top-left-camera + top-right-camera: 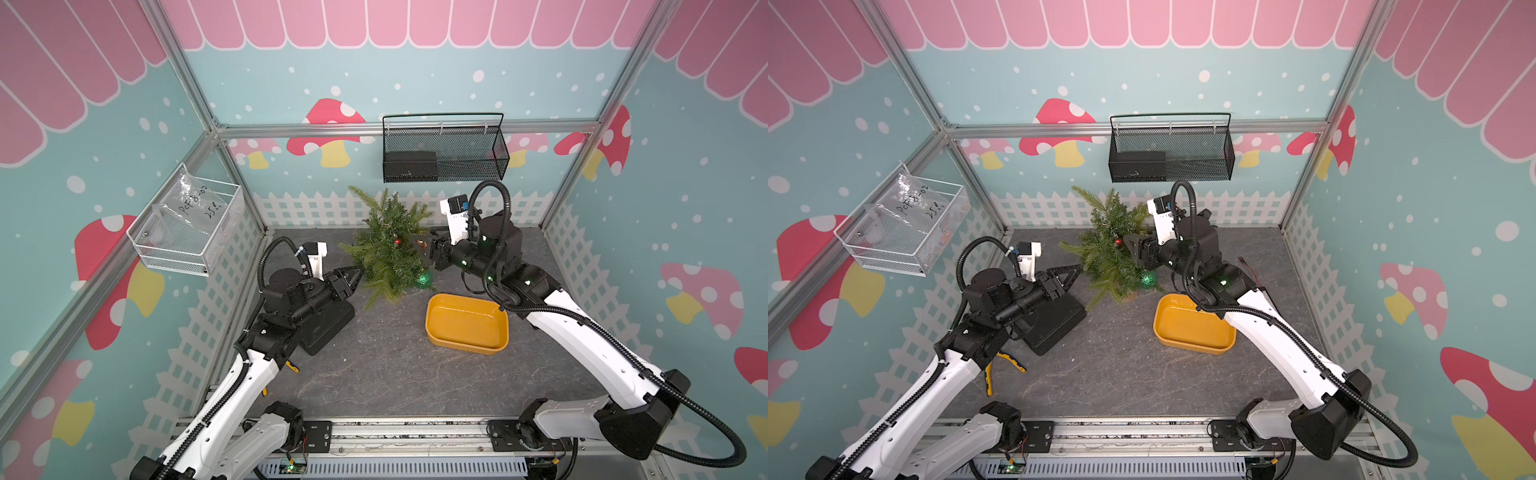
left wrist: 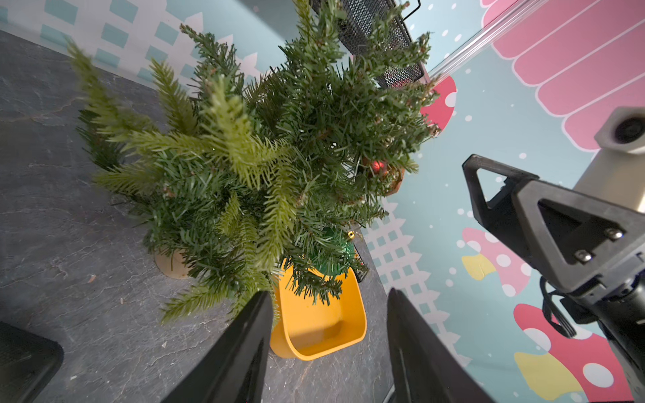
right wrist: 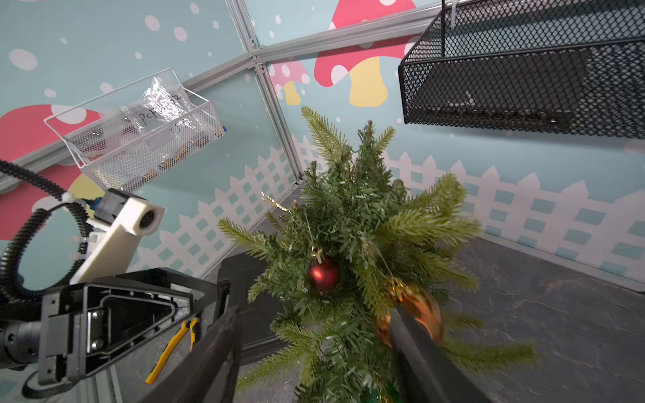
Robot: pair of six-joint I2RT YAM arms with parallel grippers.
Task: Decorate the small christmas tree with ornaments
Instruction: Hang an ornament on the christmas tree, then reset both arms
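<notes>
- The step in hand is being judged as the hanging of the shiny orange-gold round bauble (image 3: 419, 303) on the small, bushy green artificial christmas tree (image 3: 356, 226). The tree is standing near the back of the grey stone-patterned bench (image 1: 374, 365), just behind the empty yellow oblong plastic tray (image 1: 465, 324).
- The right gripper (image 3: 316, 312) is being held close against the tree's side. Its fingers (image 3: 412, 335) are being kept well apart and nothing is being clamped. The orange-gold bauble is lying at the tip of one finger, but whether it is touching that finger cannot be told.
- A thin gold thread is being shown running up from that bauble into the needles; whether it is hooked firmly over a twig cannot be told.
- For a clean finish, the right gripper is best being drawn straight back with the fingers left spread, so that the thread is not being dragged off and the light tree is not being tipped.
- The much smaller shiny red ball (image 3: 323, 274) is hanging among the needles near the orange-gold one, and the glittery green ball (image 1: 423, 277) is hanging low on the side facing the tray, so all three ornaments are being judged as on the tree.
- The left gripper (image 2: 328, 293) is hovering just beside the lower branches on the opposite side, with its fingers (image 2: 244, 342) spread and nothing held between them. It is well placed for the tree to be steadied if needed.
</notes>
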